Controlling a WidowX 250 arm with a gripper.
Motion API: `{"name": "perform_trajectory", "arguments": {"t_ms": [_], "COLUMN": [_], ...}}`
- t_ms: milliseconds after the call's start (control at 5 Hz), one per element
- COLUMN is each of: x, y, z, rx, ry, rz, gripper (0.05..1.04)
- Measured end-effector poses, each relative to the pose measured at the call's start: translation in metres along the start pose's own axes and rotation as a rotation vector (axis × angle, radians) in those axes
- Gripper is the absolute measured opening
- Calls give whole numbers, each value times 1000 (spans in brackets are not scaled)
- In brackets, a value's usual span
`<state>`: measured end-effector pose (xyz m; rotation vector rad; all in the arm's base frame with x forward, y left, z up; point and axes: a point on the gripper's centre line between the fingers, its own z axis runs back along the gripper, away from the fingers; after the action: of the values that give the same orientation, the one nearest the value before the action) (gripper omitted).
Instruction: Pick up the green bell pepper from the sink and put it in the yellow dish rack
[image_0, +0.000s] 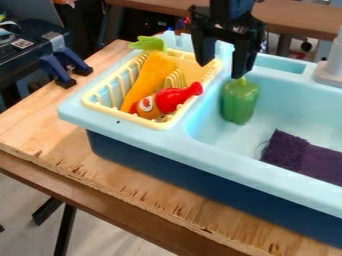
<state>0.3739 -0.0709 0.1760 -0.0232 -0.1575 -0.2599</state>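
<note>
Looks like pre-grasp alignment. Seeing gripper (220, 71) with jaws spread, empty, near upright green bell pepper (239, 102) in sink (214, 156), beside dish rack (125, 119). For pickup: center on pepper, lower, clear rack, then close.

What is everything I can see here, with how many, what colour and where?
toy sink: one, light blue over dark blue, on the tabletop
dish rack: one, pale yellow, on the sink's left side in the picture
toy carrot: one, orange with a green top, in the rack
bottle-shaped toy: one, red and orange, in the rack beside the carrot
toy pepper: one, green, in the basin
cloth: one, dark purple, in the basin
faucet: one, grey, at the right edge
tabletop: one, light wood, under the sink
clamp-like pieces: two, blue and black, upper left
gripper: one, black, fingers apart, by the pepper's top
</note>
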Motion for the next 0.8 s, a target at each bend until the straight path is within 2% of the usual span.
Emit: {"name": "perform_trajectory", "arguments": {"t_ms": [600,800], "x": [19,23], "y": [-9,-9], "z": [-17,-22], "rx": [13,14], "ry": [35,42], "rz": [-3,1], "gripper": [1003,950]}}
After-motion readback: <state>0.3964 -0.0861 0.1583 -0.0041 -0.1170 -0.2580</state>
